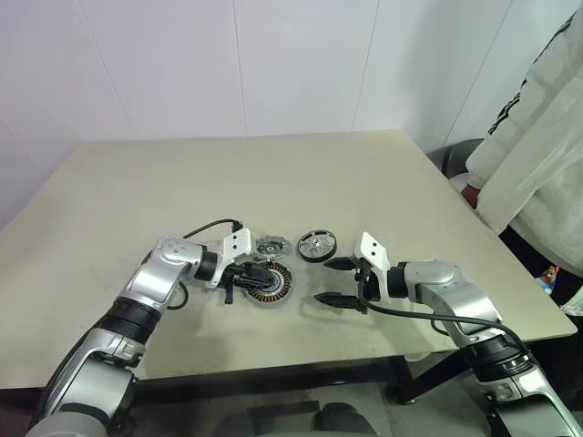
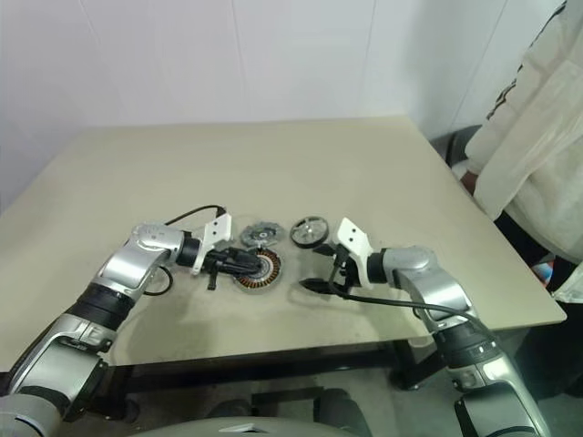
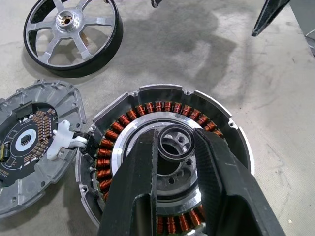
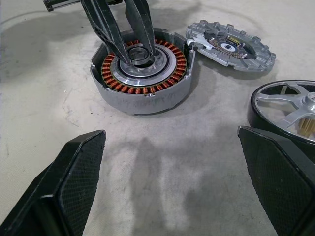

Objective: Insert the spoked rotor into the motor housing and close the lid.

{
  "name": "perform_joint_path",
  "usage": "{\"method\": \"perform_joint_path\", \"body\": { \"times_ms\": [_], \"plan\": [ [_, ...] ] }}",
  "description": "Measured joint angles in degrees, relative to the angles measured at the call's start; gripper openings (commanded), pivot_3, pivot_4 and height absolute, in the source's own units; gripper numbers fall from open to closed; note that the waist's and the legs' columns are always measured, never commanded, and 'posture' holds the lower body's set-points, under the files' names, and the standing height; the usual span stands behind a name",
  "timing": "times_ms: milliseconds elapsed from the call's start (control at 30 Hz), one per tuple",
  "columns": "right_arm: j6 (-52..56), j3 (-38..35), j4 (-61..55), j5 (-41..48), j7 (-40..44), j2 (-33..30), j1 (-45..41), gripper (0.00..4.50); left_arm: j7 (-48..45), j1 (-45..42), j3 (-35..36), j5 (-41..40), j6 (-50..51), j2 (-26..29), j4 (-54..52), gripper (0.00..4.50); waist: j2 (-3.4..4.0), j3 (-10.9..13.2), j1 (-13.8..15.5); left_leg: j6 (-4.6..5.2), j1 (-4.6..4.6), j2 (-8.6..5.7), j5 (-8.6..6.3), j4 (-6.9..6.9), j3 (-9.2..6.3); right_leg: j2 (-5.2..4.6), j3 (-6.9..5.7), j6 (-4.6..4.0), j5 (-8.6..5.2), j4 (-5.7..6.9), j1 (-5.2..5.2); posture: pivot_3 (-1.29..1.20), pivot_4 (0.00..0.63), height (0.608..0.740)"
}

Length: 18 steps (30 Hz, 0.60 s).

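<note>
Left gripper [image 3: 177, 147] reaches over the motor housing [image 3: 216, 110], its two black fingers [image 3: 135, 196] pinched on a small dark ring [image 3: 176, 142] at the housing's centre, inside the circle of coppery windings. Just beside the housing lies the lid [image 3: 29, 132], a grey notched disc face up with a small white clip [image 3: 64, 140] on it, its edge touching or nearly touching the housing's rim. A little beyond the lid and the housing, the spoked rotor [image 3: 74, 37] lies flat on the beige table [image 1: 273, 173], apart from both.

Right gripper [image 1: 333, 281] hovers low over bare tabletop on the other side of the housing, its fingers [image 4: 74, 177] spread wide with nothing between them; one fingertip is near the rotor's black rim. Between this gripper and the housing is only bare table. A black cable [image 1: 205, 228] loops above the left wrist. A person in a pale top [image 1: 537, 155] stands at the table's right edge, well apart from the parts.
</note>
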Motion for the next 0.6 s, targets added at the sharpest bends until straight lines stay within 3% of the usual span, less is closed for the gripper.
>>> {"method": "perform_joint_path", "body": {
  "times_ms": [133,500,533,600],
  "plan": [
    [0.0,0.0,0.0,0.0,0.0,0.0,0.0,4.5,0.35,-0.24,0.01,0.51,-0.14,-0.03,0.41,0.76,0.0,0.0,-0.03,0.0,0.0,0.0,0.0,0.0,0.0,0.0,0.0,0.0,0.0,0.0,0.0,0.0,0.0,0.74],
    [0.0,0.0,0.0,0.0,-0.01,0.2,0.0,4.5,-0.5,-0.22,0.11,-0.33,2.74,-0.02,-0.38,4.24,0.0,0.0,-0.01,0.0,0.0,0.0,0.0,0.0,0.0,0.0,0.0,0.0,0.0,0.0,0.0,0.0,0.0,0.74],
    [0.0,0.0,0.0,0.0,-0.01,0.23,0.0,4.5,-0.51,-0.21,0.13,-0.44,2.91,-0.01,-0.45,4.45,0.0,0.0,-0.01,0.0,0.0,0.0,0.0,0.0,0.0,0.0,0.0,0.0,0.0,0.0,0.0,0.0,0.0,0.74],
    [0.0,0.0,0.0,0.0,-0.02,0.28,0.0,4.5,-0.34,-0.19,0.39,-0.77,3.45,-0.02,-0.92,4.45,0.0,0.0,-0.01,0.0,0.0,0.0,0.0,0.0,0.0,0.0,0.0,0.0,0.0,0.0,0.0,0.0,0.0,0.74]
  ]
}}
